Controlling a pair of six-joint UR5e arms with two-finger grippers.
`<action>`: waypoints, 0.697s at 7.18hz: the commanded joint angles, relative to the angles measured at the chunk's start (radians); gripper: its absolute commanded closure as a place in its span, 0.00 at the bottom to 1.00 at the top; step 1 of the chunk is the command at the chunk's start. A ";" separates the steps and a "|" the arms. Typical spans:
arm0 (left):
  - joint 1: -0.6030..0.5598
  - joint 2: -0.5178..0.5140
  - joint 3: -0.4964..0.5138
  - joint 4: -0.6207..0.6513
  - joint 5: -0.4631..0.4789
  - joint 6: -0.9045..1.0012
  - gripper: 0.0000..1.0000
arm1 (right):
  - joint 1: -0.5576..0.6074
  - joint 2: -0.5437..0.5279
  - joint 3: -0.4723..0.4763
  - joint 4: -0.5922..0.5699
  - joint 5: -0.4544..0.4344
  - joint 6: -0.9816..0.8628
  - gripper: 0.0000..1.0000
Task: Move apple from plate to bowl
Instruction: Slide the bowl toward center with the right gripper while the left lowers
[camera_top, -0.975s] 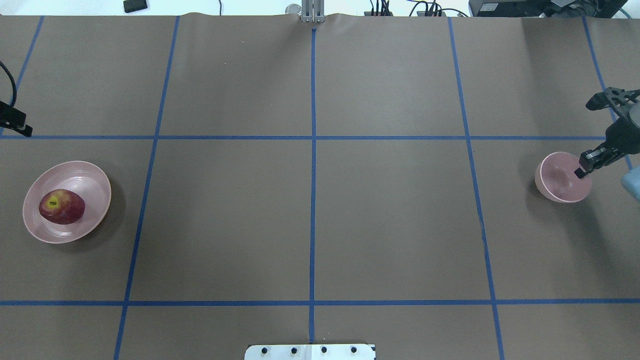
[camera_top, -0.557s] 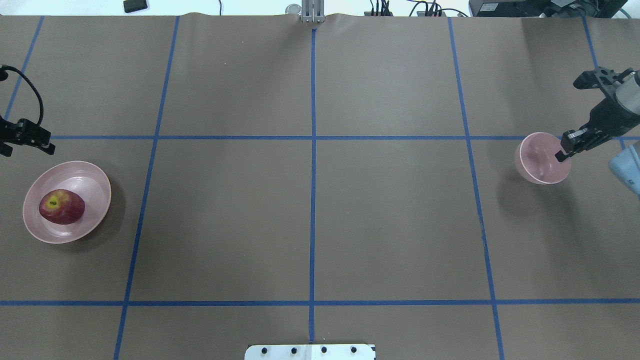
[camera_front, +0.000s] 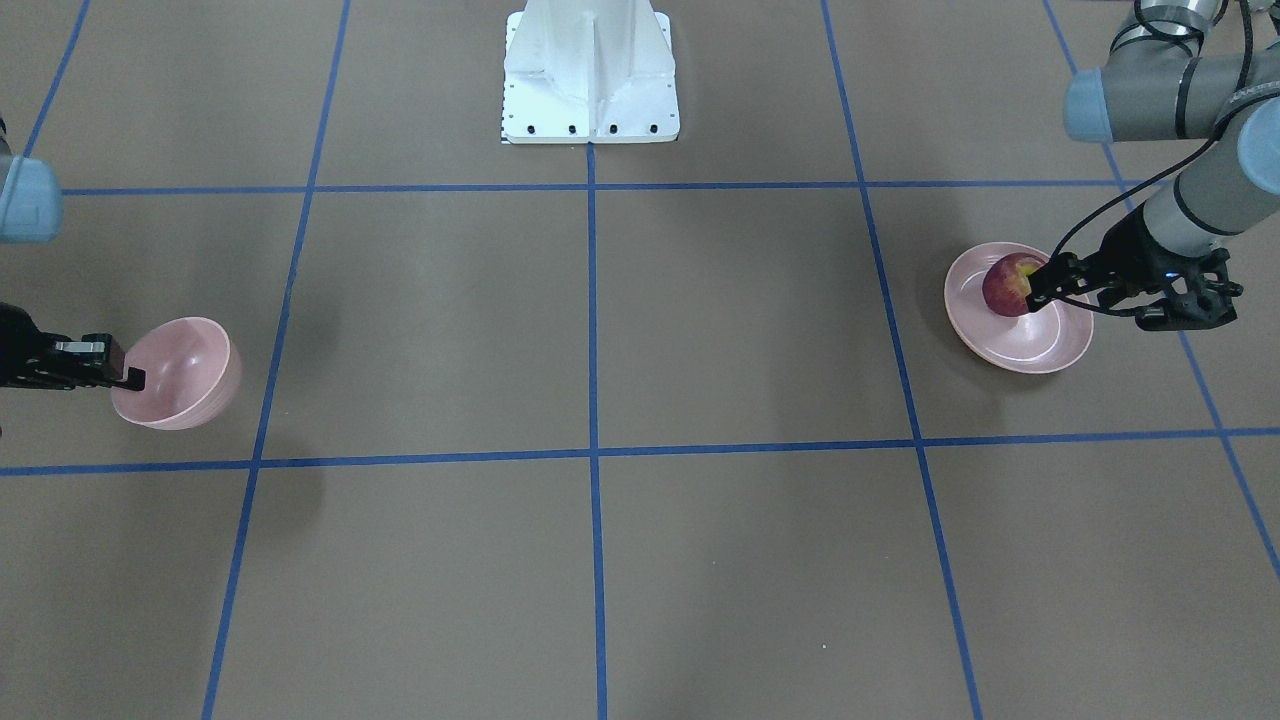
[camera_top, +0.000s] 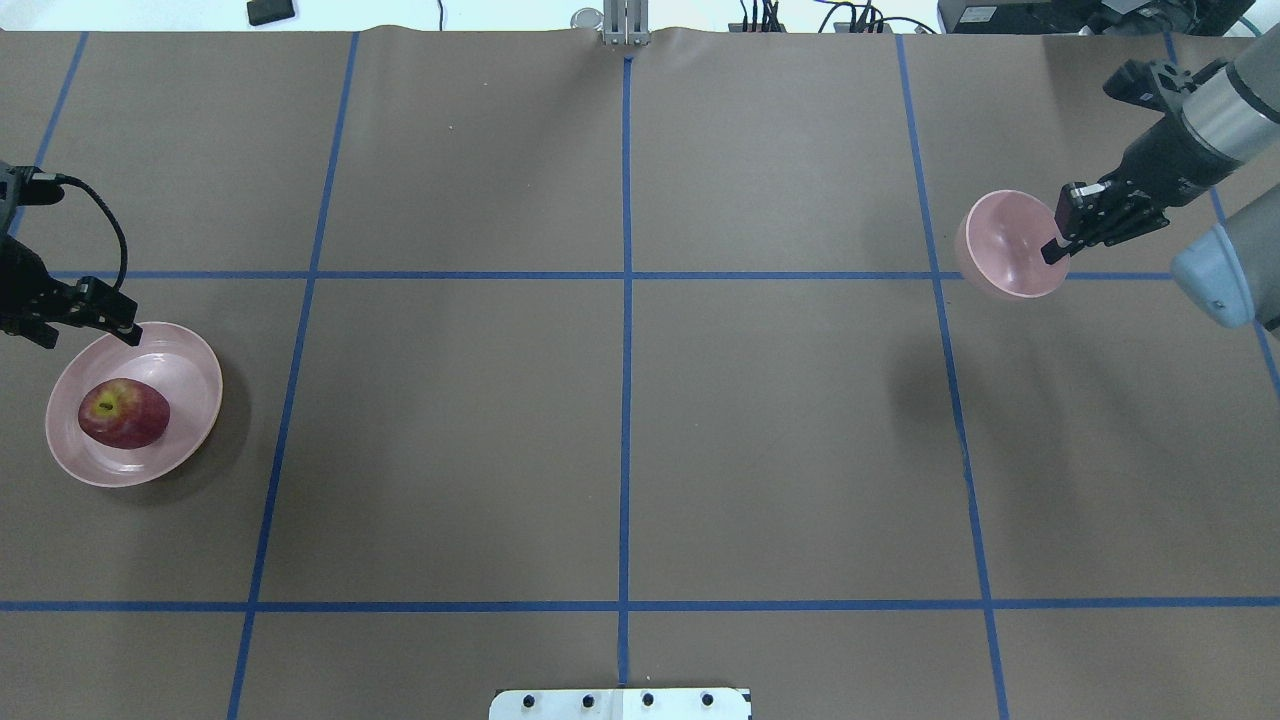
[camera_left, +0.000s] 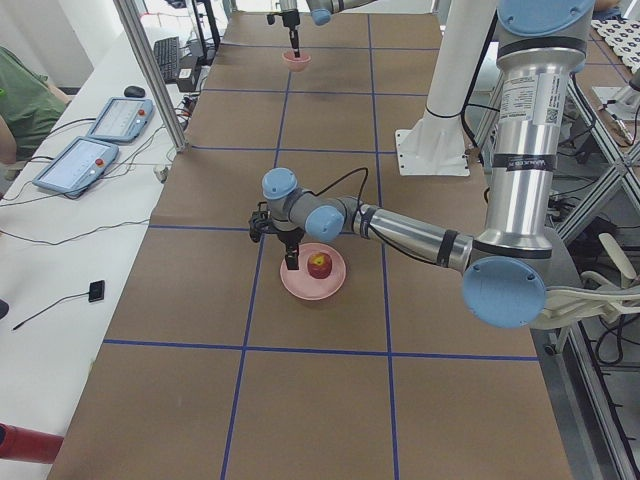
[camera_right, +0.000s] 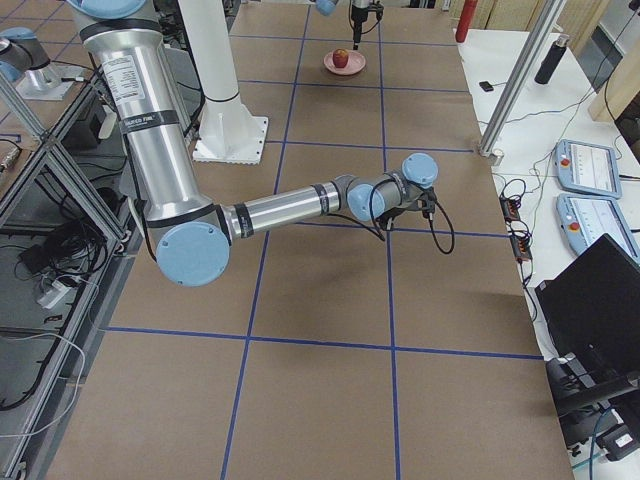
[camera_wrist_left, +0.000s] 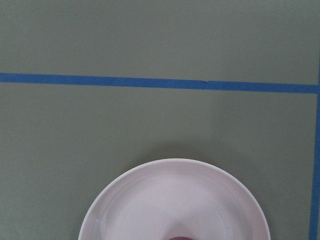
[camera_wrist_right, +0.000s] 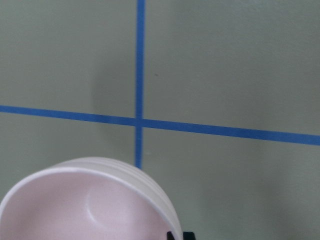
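Observation:
The dark red apple (camera_top: 123, 413) lies on the pale pink plate (camera_top: 195, 365) at the table's left; both also show in the front-facing view, the apple (camera_front: 1003, 285) on the plate (camera_front: 1030, 350). My left gripper (camera_top: 112, 318) hangs almost straight down over the plate's far rim, close beside the apple, and looks open and empty. My right gripper (camera_top: 1055, 245) is shut on the rim of the small pink bowl (camera_top: 1005, 245) and holds it above the table at the far right. The bowl tilts and is empty (camera_wrist_right: 85, 205).
Blue tape lines divide the brown table cover into squares. The white robot base plate (camera_top: 620, 703) sits at the near middle edge. Cables and a black box (camera_top: 270, 10) lie beyond the far edge. An aluminium post (camera_left: 150, 70) and tablets stand at the operators' side.
My right gripper has lifted the bowl and carried it away from the robot and toward the table's middle. My left gripper has come in from the table's edge to the plate's far rim.

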 joint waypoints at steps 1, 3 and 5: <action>0.035 0.000 0.001 0.000 0.001 -0.012 0.01 | 0.000 0.045 0.022 0.000 0.025 0.100 1.00; 0.055 0.017 0.005 0.000 0.002 -0.010 0.01 | -0.001 0.059 0.037 -0.002 0.026 0.131 1.00; 0.078 0.017 0.015 0.000 0.008 -0.010 0.01 | -0.003 0.065 0.039 -0.008 0.025 0.132 1.00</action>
